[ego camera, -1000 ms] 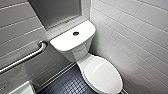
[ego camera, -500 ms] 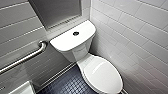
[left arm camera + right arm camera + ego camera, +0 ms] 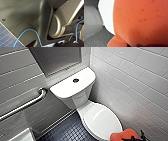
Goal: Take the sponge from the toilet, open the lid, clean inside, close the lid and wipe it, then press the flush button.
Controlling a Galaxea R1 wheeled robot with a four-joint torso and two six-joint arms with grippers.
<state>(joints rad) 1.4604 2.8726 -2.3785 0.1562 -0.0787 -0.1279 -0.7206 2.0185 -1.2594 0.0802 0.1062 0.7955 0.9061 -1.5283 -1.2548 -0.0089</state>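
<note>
1. The lid (image 3: 101,119) of the toilet (image 3: 82,100) lies shut and flat over the bowl, and we place everything else by it.
2. The sponge (image 3: 123,134) is at the lid's front rim, on the side nearest the tiled wall (image 3: 137,77), and overlaps the rim's edge. We cannot tell whether it rests on the lid or hangs just above it.
3. The right gripper (image 3: 136,138) shows as dark parts just beside the sponge, on the side away from the lid. In the right wrist view the orange sponge looms very close, with the pale lid behind it. The pincer is closed on the sponge.
4. We judge the step in hand to be bringing the held sponge onto the shut lid to wipe it. With the flush button still to press after that, the task is at a late stage.
5. To do this well, we would keep hold of the sponge. It looks soft, so we would squeeze firmly without crushing it and leave a good face free for wiping.
6. We would wipe it over the lid's glossy surface.
7. The wall stands close to the lid on that side, so we would keep the wrist turned toward the lid's centre.
</note>
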